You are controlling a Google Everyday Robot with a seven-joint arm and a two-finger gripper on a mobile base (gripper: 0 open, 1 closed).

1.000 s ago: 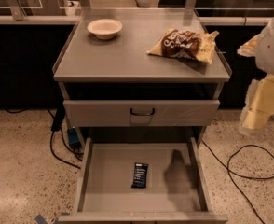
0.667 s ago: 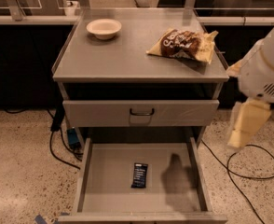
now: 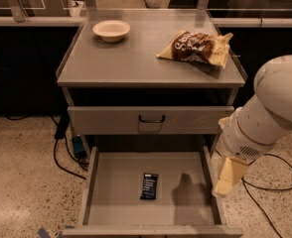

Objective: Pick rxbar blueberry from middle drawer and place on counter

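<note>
The rxbar blueberry (image 3: 149, 186), a small dark flat bar with pale print, lies flat on the floor of the open middle drawer (image 3: 116, 202), about at its centre. My white arm (image 3: 265, 113) comes in from the right. My gripper (image 3: 229, 176), a cream part pointing down, hangs just over the drawer's right wall, to the right of the bar and above it. It holds nothing that I can see. Its shadow falls on the drawer floor to the right of the bar.
The grey counter top (image 3: 136, 63) bears a white bowl (image 3: 111, 29) at the back left and a brown-and-cream snack bag (image 3: 198, 47) at the back right. The upper drawer front (image 3: 151, 119) with a black handle is closed. Black cables (image 3: 61, 152) lie on the speckled floor.
My arm has moved left and down, from beside the cabinet's right side to over the open drawer's right wall. The bar has not moved.
</note>
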